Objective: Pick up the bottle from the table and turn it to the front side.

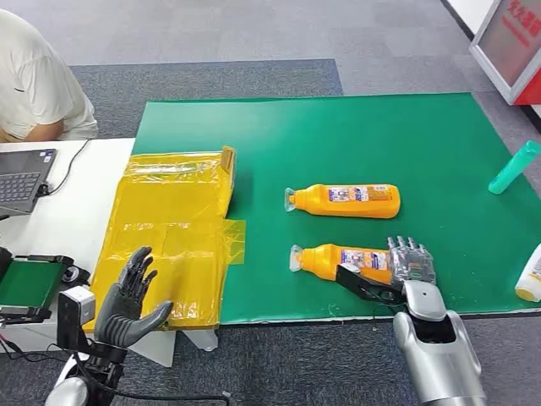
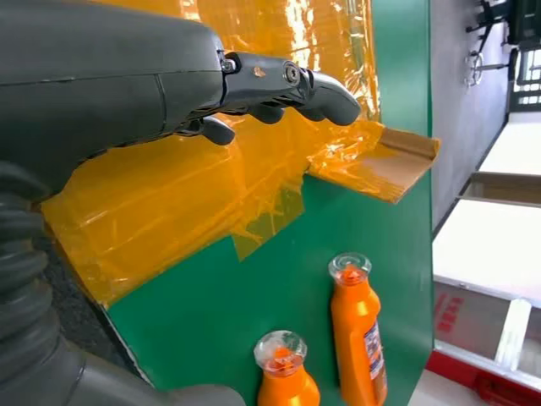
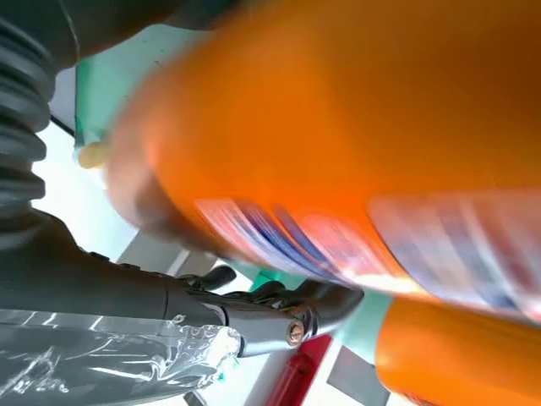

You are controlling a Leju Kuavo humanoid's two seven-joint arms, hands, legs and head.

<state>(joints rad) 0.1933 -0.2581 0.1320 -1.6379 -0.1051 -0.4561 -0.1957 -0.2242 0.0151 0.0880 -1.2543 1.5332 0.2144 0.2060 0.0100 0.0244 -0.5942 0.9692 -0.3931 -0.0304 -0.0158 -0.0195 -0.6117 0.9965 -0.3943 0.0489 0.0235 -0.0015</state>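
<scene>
On the green mat (image 1: 446,144) that covers the bench, near its front edge, lies the long orange plastic bottle with the clear cap (image 1: 338,260), flat on its side, cap pointing toward the crumpled yellow plastic sheet (image 1: 172,228). My right robot hand (image 1: 408,266) is at the base end of this bottle, thumb along the near side and fingers over the far side; I judge it not yet clamped on, and the bottle looks not yet lifted. A second orange bottle of the same kind (image 1: 347,200) lies just beyond it, parallel and apart. My left robot hand (image 1: 131,296) hangs idle over the near corner of the yellow sheet, fingers spread, holding nothing.

To do this well, I should make the grip firm before lifting: the body is smooth, glossy and rounded, so it could roll or slip. Holding near the base leaves the long neck end unsupported, so I would lift slowly and level, clear of the second bottle, then roll the wrist until the printed label faces front. The blurred right wrist view shows label print beside my fingers (image 3: 287,313); the sheet is wrinkled, shiny film
</scene>
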